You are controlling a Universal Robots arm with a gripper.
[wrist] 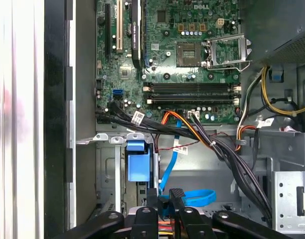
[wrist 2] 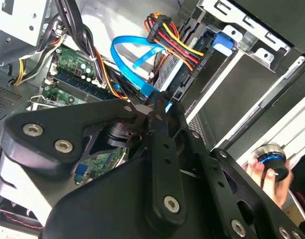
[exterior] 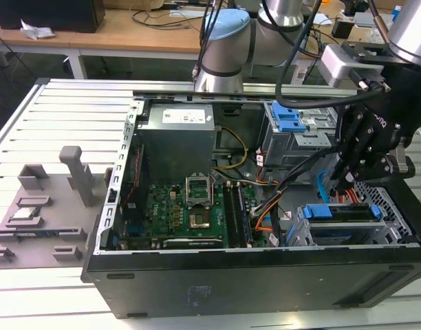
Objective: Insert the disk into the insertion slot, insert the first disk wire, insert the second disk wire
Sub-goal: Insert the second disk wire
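The open computer case [exterior: 231, 282] lies on its side on the slotted surface [exterior: 59, 110], which leaves the motherboard [exterior: 183, 213] and drive bays reachable from above. In the exterior view the disk [exterior: 338, 212] is at about 4 o'clock from the motherboard. It is already pushed into the insertion slot [exterior: 396, 213], with its blue carrier edge facing the inside of the case so the connectors can be reached.

The tool [exterior: 343, 182] hangs just above that edge, at roughly 12 o'clock from the disk, and is angled down into the gap between the cage and the board. In the second wrist view the tool [wrist 2: 155, 107] has its fingers drawn almost together. They appear to pinch the plug end of the blue flat wire [wrist 2: 125, 47], while the rest of the wire loops slack behind. The grip sits close to the plug, probably so the SATA cable cannot bend away while it is lined up. In the first wrist view the same blue flat wire [wrist: 197, 196] curls just beside the tool [wrist: 165, 211].

The bundle of red, yellow and orange wires [wrist 2: 180, 42] ends in a black plug that looks pressed against the back of the disk. From that I judge one wire to be in place and the blue one to be the work in hand.
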